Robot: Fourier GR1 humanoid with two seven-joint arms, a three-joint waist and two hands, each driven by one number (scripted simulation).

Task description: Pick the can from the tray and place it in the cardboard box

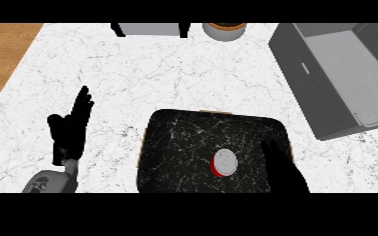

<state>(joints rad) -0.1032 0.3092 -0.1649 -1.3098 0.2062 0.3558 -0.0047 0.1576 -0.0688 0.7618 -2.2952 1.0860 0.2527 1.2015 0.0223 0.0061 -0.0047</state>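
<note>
Risks, big to small:
- The counter (pixel 148 70) is giving you open ground between tray and box, so the carry itself is looking low risk.
- The box (pixel 295 70), grey here, is sitting well apart at the right. Its near wall is standing between you and the inside; a low carry could be clipping the can on that wall.
- The dark tray (pixel 184 145) may be sliding if you are pressing sideways on it.
- The right hand (pixel 286 172) is lying over the tray just beside the can (pixel 225 162), which is standing upright on the tray. A sideways brush could be tipping it.
- The left hand (pixel 68 130) is resting at the left, open, holding nothing.

Hard to read:
- The box is running off the right edge and the tray off the lower one.
- The right hand is blending black on black into the tray; I cannot tell how far it is open, or whether it is touching the can.
- The can is showing its top and only a strip of its red side, so its height is staying unknown.
</note>
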